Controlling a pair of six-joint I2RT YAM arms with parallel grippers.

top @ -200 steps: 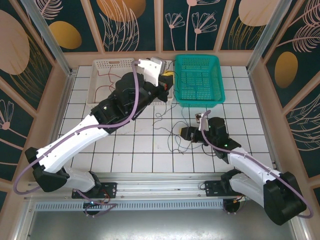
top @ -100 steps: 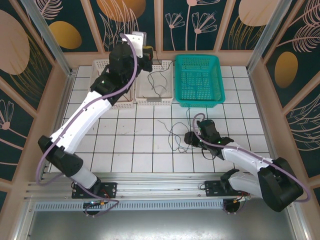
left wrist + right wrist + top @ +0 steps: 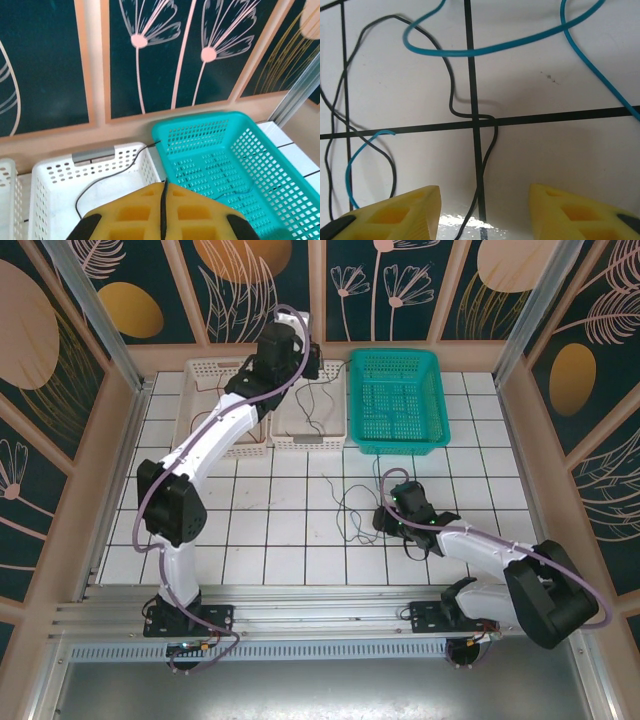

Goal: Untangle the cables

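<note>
black cable (image 3: pixel 100 179) is clamped by left gripper (image 3: pixel 163 192) over white basket (image 3: pixel 46 190). right gripper (image 3: pixel 485 207) is held apart over loose cables (image 3: pixel 451 95).

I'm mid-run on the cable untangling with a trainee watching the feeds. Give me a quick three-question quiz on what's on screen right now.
1. True or false: the right tool is shut on the thin blue cable.
2. The left tool is shut on: A) a red cable, B) the thin black cable, C) nothing.
3. Fill in: in the top view, the plastic mesh basket farthest right is ___.

Key
1. False: its jaws stand open.
2. B.
3. Teal.
</note>
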